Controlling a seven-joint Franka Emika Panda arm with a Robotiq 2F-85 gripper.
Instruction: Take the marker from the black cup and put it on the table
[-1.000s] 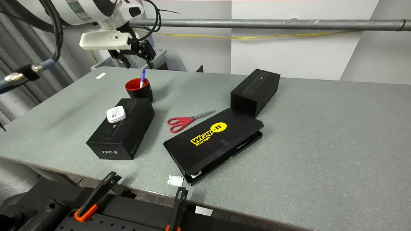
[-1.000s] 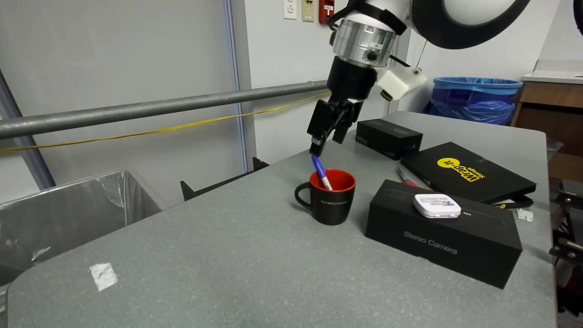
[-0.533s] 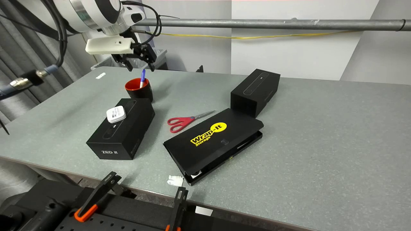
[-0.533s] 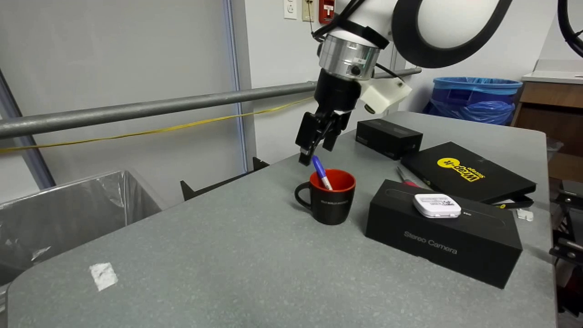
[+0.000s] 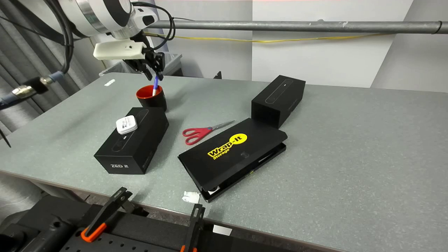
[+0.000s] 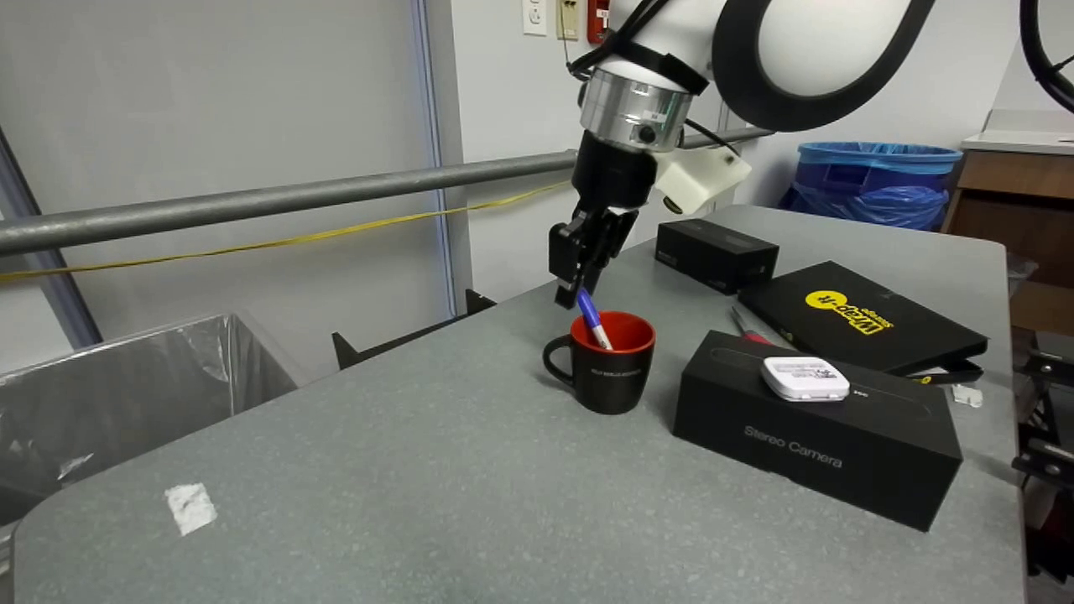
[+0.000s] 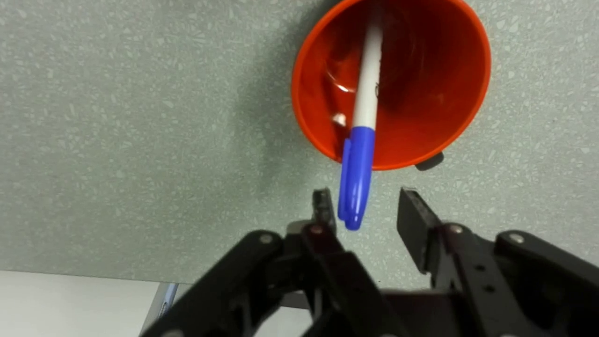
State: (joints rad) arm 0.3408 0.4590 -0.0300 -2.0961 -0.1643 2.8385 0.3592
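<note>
The black cup (image 6: 611, 384) stands upright on the grey table (image 6: 403, 478), its red inside (image 7: 444, 103) facing the wrist camera. Leaning in it is the marker (image 7: 369, 89), white body down and blue cap rising past the rim. In the wrist view my gripper (image 7: 364, 199) has its fingers on either side of the cap's end. Bare table shows between the cap and each finger, the wider gap lying toward the right finger (image 7: 414, 229). Both exterior views place the gripper (image 5: 154, 77) (image 6: 576, 291) just above the cup, at the marker's top. The marker's lower tip is in shadow inside the cup.
Close beside the cup lies a black box (image 5: 152, 140) with a white tin (image 5: 126, 125) on top. Red-handled scissors (image 5: 197, 133), a flat black Wrap-It box (image 5: 217, 164) and another black box (image 5: 281, 99) lie farther along. A lined bin (image 6: 143, 403) stands past the table edge.
The gripper has come down toward the cup, mostly in the earlier half second. Since then its fingers have drawn closer together around the marker's cap. Cup and marker have not moved.
</note>
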